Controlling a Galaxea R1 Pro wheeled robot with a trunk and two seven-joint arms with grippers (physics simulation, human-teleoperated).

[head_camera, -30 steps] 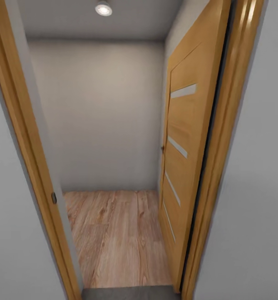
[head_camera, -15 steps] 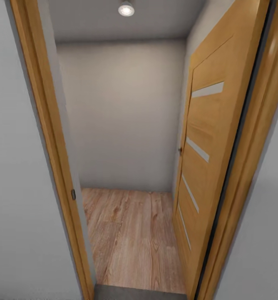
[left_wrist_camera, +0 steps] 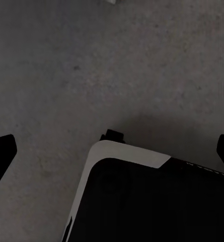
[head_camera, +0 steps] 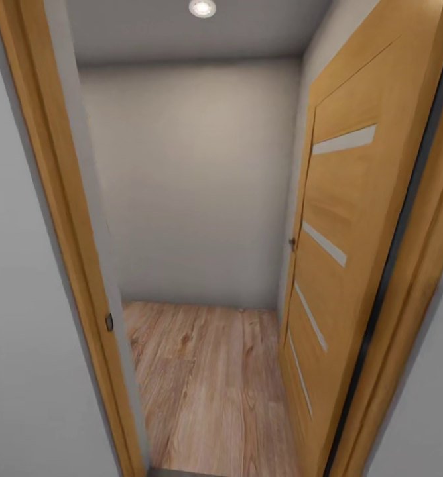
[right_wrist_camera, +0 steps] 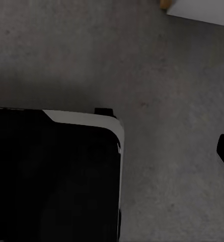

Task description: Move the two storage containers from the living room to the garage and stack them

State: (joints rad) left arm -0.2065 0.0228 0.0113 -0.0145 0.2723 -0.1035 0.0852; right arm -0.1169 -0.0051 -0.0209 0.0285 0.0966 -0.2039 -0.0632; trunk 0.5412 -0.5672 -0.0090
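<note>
Transit step: open door at 3 o'clock, plank floor ahead; gripper fingertips wide apart, both empty; next, drive through toward containers.

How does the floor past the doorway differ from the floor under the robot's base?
The floor past the doorway is light wood planks with visible grain, brightly lit. The floor under the base is dark grey, rough and concrete-like, without plank lines, and dimmer. Both look flat and bare where visible.
</note>
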